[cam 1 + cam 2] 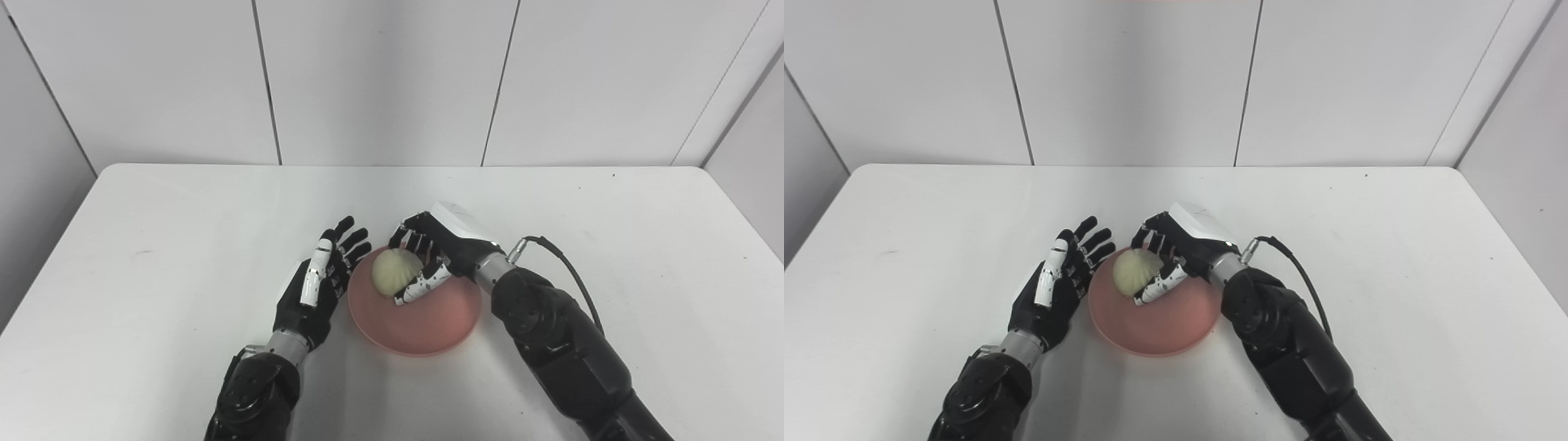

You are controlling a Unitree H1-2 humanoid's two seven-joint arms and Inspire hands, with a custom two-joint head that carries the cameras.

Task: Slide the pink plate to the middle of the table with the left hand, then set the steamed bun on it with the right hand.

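Right robot hand (432, 257): fingers and thumb curled around the steamed bun (395, 271), grasping it over the far-left part of the pink plate (429, 321); whether the bun touches the plate surface cannot be told.
Left robot hand (321, 275): released, fingers spread and pointing away from the robot, holding nothing, just beside the plate's left rim.
Steamed bun: pale, round, pleated; within the plate's outline.
Pink plate: round, shallow, lying flat between the two hands.
Tabletop (153, 245): white; plate sits near its middle, toward the near edge.
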